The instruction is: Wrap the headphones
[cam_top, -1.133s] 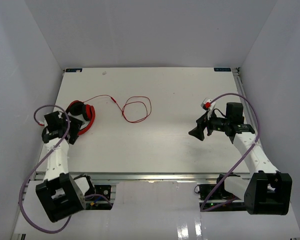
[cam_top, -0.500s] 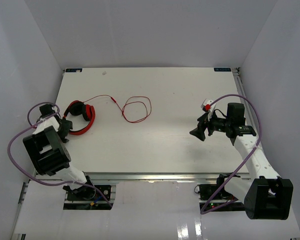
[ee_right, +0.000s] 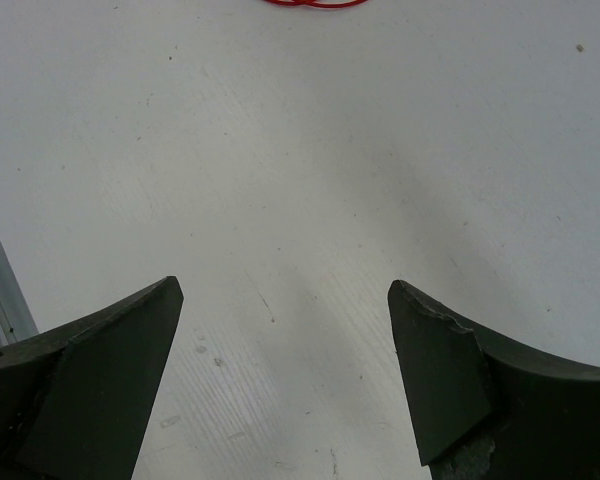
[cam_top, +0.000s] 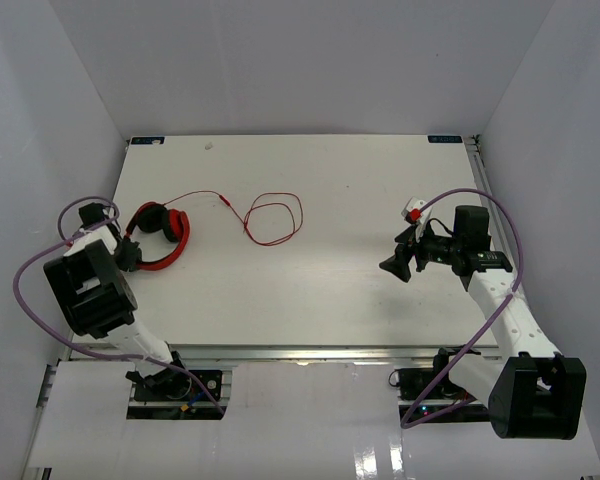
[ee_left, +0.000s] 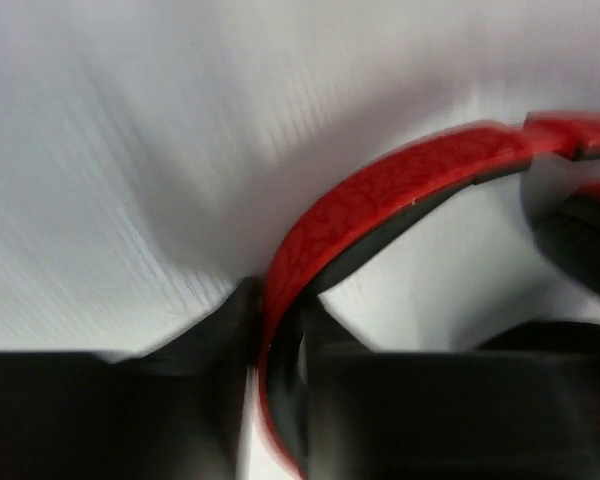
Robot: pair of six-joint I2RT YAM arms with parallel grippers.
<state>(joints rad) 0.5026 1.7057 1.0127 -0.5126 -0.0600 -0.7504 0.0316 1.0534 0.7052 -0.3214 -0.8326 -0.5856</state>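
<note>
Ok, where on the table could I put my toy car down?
The bare middle of the table, between the red cable loop and the right gripper, or the far strip behind the loop. It's crowded at the left, where the left gripper pinches the headphones.

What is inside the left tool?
The red headband of the headphones is pinched between the left tool's dark fingers. The fingers cover the band's lower part.
</note>
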